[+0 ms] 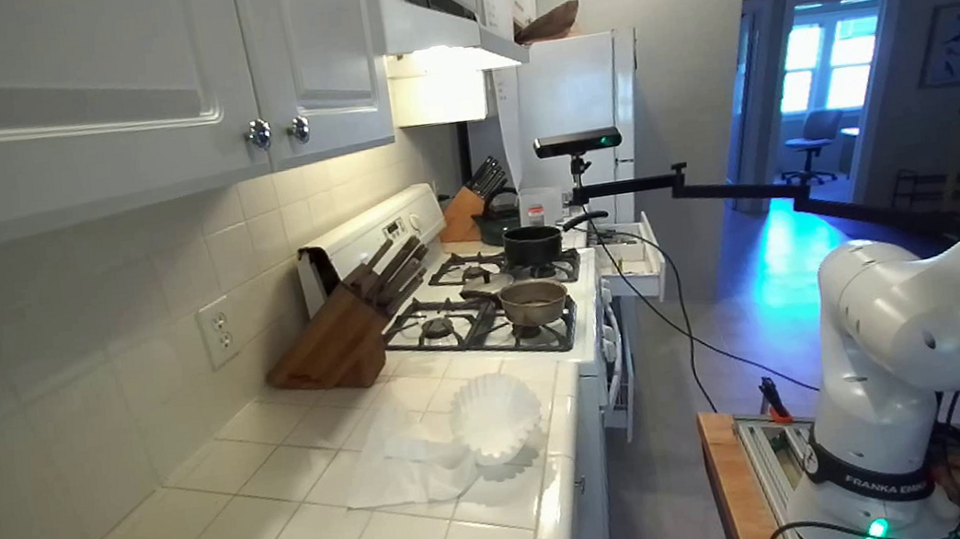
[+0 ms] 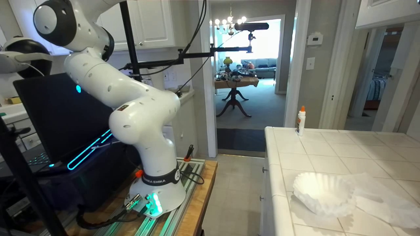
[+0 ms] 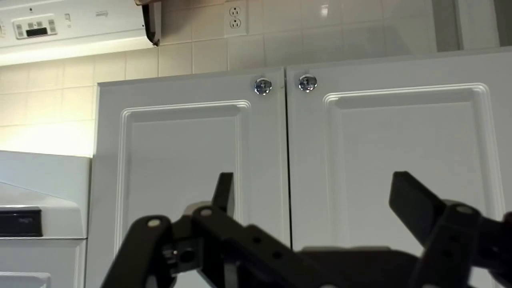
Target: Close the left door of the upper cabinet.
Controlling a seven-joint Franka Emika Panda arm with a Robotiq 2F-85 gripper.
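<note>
The claw [image 3: 313, 188] is released and spread wide, facing the upper cabinet [image 1: 317, 50]; the left door [image 1: 46, 71] lies ahead of the claw, apparently shut, hiding the inside. To the claw's side stands the stove [image 1: 374, 239], bearing two saucepans [image 1: 535, 305]; beside it, a wooden block [image 1: 332, 345] holds knives [image 1: 395, 273].

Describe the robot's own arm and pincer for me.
The arm is glossy white and rounded. Its base has a black collar lettered FRANKA EMIKA and a glowing green light; a thick black cable runs to it. The pincer is black, with angular linked fingers and pale round pins.
</note>
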